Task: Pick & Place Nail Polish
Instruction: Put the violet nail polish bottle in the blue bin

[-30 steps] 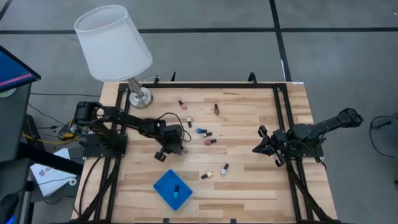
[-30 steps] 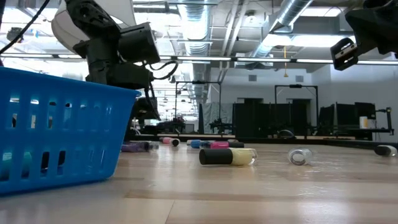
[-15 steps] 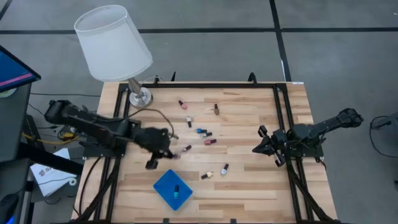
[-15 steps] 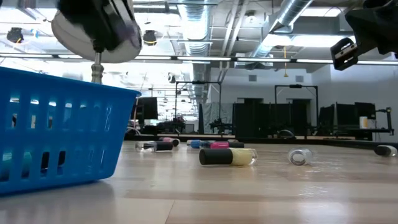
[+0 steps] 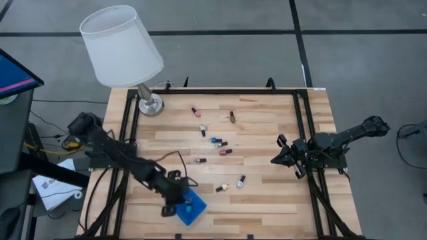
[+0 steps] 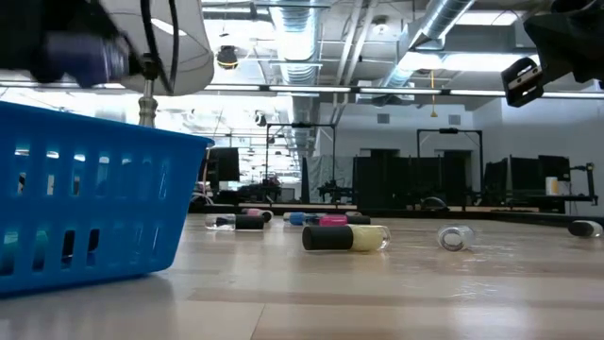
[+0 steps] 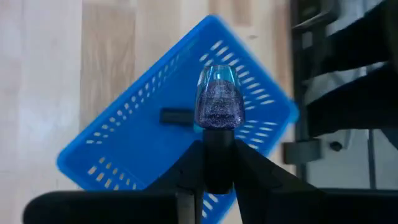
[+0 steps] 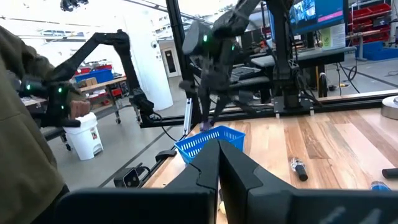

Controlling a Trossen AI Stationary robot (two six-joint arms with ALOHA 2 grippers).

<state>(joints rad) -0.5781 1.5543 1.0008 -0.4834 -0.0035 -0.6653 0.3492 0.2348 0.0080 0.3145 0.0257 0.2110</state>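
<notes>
The left gripper (image 7: 219, 163) held a purple sparkly bottle (image 7: 217, 107) over the blue basket (image 5: 186, 204).

In the high view the left gripper was at the lower left of the frame, right above the basket, and its fingers pinched the bottle by its dark cap. One more bottle (image 7: 176, 116) lay flat inside the basket. The other bottles lay here and there on the wooden surface (image 5: 267, 193) in the middle of the frame: a yellow one (image 5: 222, 188) and a clear one (image 5: 241, 181) nearest the basket, a pink one (image 5: 225, 152) and a blue one (image 5: 215, 141) higher up. A lamp (image 5: 123, 50) stood at the upper left corner. The right gripper (image 5: 277, 159) waited at the right side of the frame with its fingers pressed together, well apart from the bottles.
</notes>
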